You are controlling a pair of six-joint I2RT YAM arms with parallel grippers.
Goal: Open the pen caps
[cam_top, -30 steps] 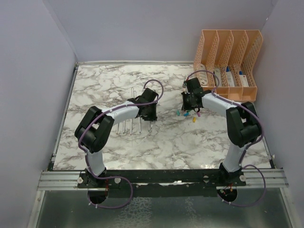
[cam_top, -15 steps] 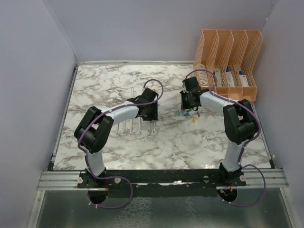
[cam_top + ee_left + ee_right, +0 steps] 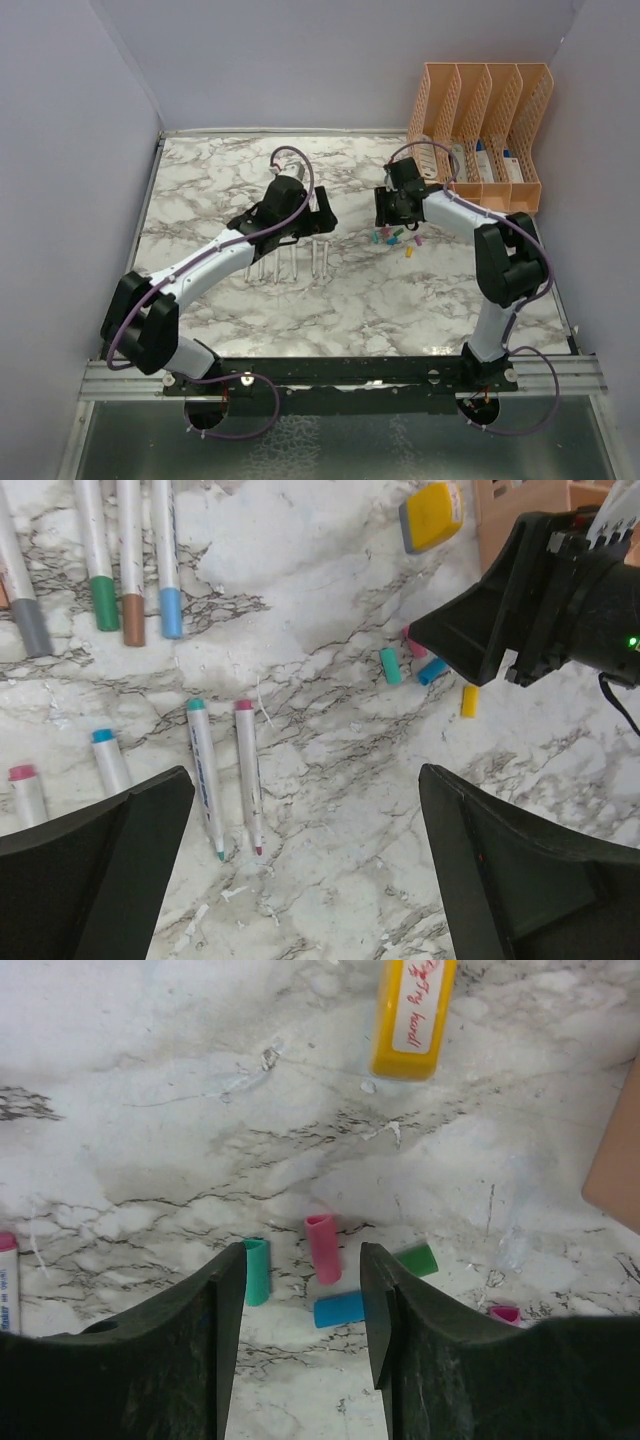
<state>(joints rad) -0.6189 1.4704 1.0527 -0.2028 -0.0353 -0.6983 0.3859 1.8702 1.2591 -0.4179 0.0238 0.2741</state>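
Lab booth: plain walls [image 3: 300, 60], marble table [image 3: 220, 180]

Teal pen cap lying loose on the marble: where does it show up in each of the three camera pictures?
Top external: the teal cap, centre-right, left end of the loose cap cluster.
Left wrist: the teal cap, right of centre, just left of the right gripper.
Right wrist: the teal cap, lower middle, beside the finger on the picture's left.
Shared landmark: the right gripper, open, next to it in every view.

Six loose pen caps [image 3: 323, 1248], at least ten pens [image 3: 248, 780], one yellow block [image 3: 410, 1015], one four-slot orange rack [image 3: 480, 100]
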